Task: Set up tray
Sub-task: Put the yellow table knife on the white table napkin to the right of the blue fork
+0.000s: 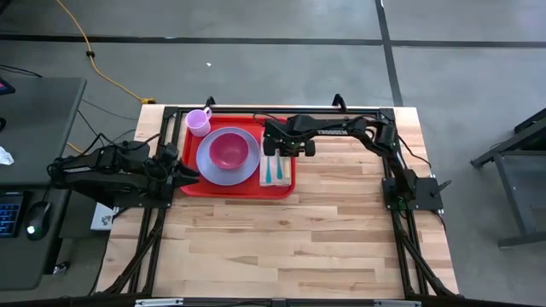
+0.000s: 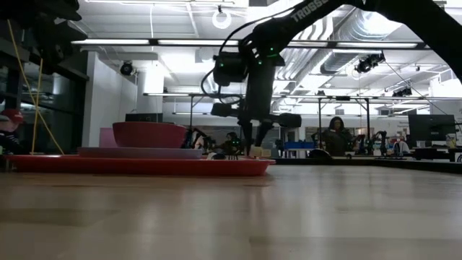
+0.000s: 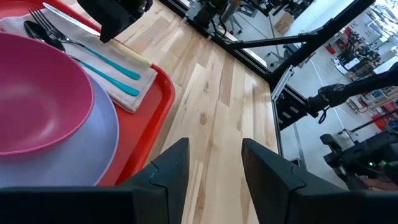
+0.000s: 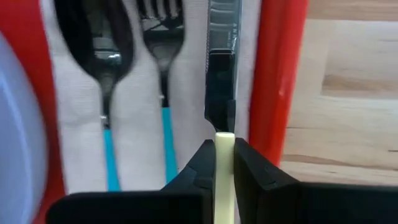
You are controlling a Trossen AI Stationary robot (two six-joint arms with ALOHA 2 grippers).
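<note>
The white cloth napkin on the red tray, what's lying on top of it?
On the white cloth napkin lie a teal-handled spoon, a teal-handled fork and a cream-handled knife, gripped by the right gripper. Around them, the napkin is visible.

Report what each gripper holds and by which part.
Right gripper pinches the knife by its cream handle, over the napkin on the tray. Left gripper holds nothing.

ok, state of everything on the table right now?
tray: flat on table
plate: on tray
bowl: upright on plate
cup: upright, tray corner
napkin: on tray, under cutlery
spoon, fork: lying on napkin
knife: gripped by its handle
right gripper: shut on knife
left gripper: open, beside tray
</note>
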